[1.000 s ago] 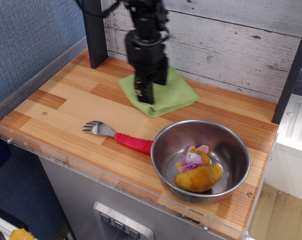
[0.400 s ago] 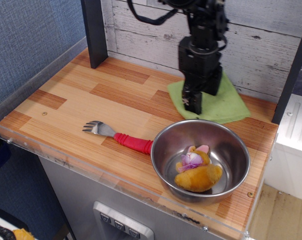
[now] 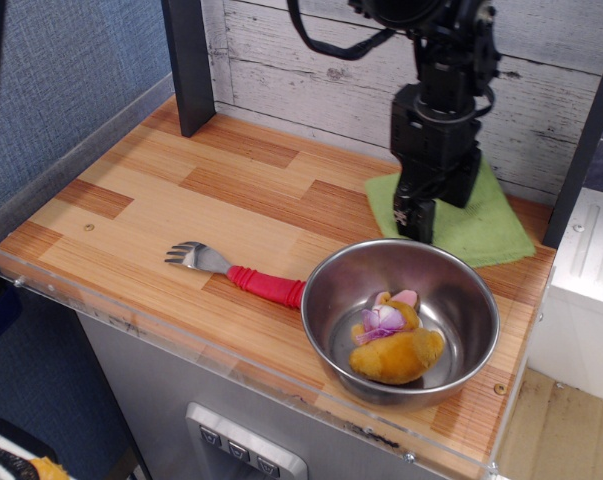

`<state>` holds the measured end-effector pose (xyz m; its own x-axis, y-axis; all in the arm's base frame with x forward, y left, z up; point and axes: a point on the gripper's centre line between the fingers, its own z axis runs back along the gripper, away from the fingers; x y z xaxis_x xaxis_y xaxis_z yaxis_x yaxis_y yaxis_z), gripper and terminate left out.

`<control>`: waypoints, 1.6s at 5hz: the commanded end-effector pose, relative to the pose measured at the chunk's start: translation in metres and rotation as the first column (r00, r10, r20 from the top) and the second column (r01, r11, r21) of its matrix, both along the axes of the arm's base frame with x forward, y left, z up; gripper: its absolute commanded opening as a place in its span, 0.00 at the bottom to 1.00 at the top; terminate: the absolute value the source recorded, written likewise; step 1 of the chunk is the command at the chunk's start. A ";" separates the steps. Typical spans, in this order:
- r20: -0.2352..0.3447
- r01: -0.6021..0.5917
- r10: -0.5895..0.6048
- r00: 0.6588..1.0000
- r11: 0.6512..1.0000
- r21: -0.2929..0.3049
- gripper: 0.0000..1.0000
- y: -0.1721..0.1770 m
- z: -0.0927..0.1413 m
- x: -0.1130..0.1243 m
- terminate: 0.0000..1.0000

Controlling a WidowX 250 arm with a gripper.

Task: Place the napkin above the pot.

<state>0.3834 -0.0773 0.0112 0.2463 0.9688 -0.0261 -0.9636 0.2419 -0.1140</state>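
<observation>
The wooden surface [image 3: 181, 210] is seen as a striped plank top with a clear rim along its front and left edges, backed by a whitewashed plank wall [image 3: 311, 60] and flanked on the left by a blue textured panel [image 3: 61, 70]. A dark post [image 3: 189, 60] stands at the back left corner.

Since the earlier frames the arm has been carried from the back centre toward the back right corner, and the napkin [image 3: 491, 225] has been dragged along with it. The left half of the surface is now bare wood.

The pot [image 3: 326, 290] sits near the front right corner, a stuffed toy [image 3: 393, 345] lying inside it. The napkin lies flat just behind the pot, close to the right and back edges. The end effector [image 3: 416, 222] is pressed down on the napkin's left part; its jaws are open. A red-handled fork [image 3: 241, 272] lies left of the pot, its handle end touching the rim.
</observation>
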 end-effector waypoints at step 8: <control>0.140 -0.106 0.101 0.985 0.994 0.023 1.00 0.015 0.119 -0.016 0.00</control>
<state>0.3710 -0.0661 0.0988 0.1516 0.9878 0.0347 -0.9757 0.1552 -0.1545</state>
